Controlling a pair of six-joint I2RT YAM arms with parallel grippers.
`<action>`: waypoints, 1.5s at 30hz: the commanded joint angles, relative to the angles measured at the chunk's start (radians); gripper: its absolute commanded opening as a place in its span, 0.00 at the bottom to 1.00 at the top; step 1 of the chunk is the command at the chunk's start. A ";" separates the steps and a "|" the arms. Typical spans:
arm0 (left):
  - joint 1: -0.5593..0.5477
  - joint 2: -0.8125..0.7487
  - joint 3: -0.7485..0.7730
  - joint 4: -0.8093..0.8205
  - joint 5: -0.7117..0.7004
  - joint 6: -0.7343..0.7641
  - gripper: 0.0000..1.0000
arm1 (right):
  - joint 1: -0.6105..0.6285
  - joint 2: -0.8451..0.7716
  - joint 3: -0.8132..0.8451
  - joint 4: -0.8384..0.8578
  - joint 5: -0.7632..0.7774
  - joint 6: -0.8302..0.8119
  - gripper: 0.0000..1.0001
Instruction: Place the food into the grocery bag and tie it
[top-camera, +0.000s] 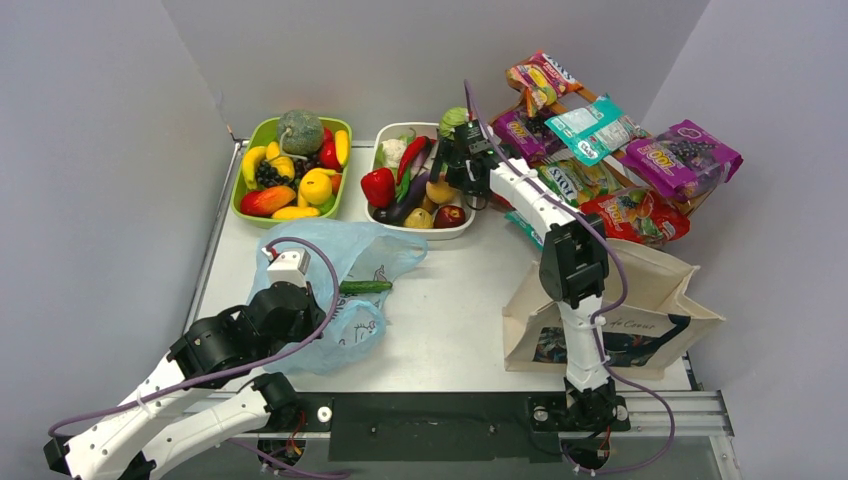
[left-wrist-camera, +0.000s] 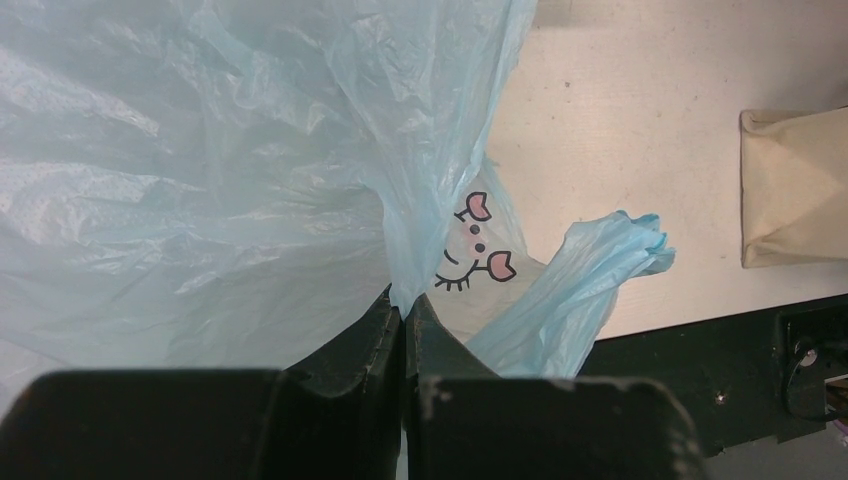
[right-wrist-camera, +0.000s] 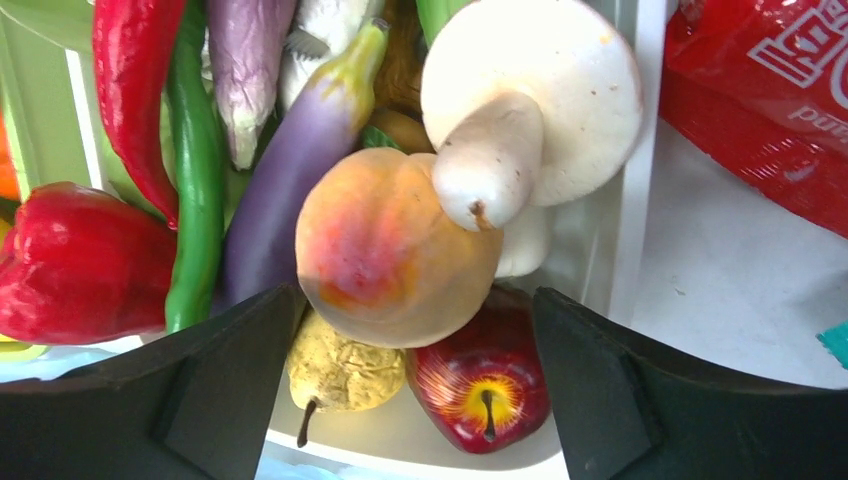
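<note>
Left wrist view: your left claw (left-wrist-camera: 405, 312) is pressed together and pinches a fold of the bag (left-wrist-camera: 200, 180). The blue film rises from the jaws and fills the left of the frame. A printed cat face (left-wrist-camera: 475, 245) sits just right of the pinch.

Top view, near:
- The bag (top-camera: 350, 255) lies crumpled on the near left of the table (top-camera: 450, 300).
- A cucumber (top-camera: 365, 287) touches its right edge; you cannot tell whether it is inside.
- The tote (top-camera: 650, 300) stands near right, beside the right arm.

Further out, your right claw (top-camera: 455, 168) hangs over the white tray (top-camera: 470, 228).

Right wrist view:
- The right claw (right-wrist-camera: 418, 300) is spread wide and grips nothing.
- A finger (right-wrist-camera: 220, 380) stands on either side of the peach (right-wrist-camera: 395, 245). The left tip is just beside the fruit; you cannot tell if they touch.
- Nearer than the peach lie a pear (right-wrist-camera: 345, 375) and an apple (right-wrist-camera: 480, 390).
- A mushroom (right-wrist-camera: 530, 100) leans on the peach's far right.
- Left of the peach come an aubergine (right-wrist-camera: 290, 180), a green chili (right-wrist-camera: 195, 200), a red chili (right-wrist-camera: 135, 90) and a red pepper (right-wrist-camera: 70, 260).

Far left, the green tray (top-camera: 245, 150) holds more fruit. Far right, the packets (top-camera: 600, 150) are heaped beside the white tray.
</note>
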 joint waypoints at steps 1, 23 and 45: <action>0.009 0.000 0.005 0.053 0.004 0.014 0.00 | 0.001 0.024 0.059 -0.006 -0.017 -0.018 0.75; 0.017 -0.002 0.003 0.058 0.012 0.018 0.00 | 0.070 -0.333 -0.093 -0.016 -0.171 -0.067 0.15; 0.025 -0.006 0.001 0.061 0.015 0.020 0.00 | 0.414 -0.520 -0.552 0.354 -0.338 0.069 0.15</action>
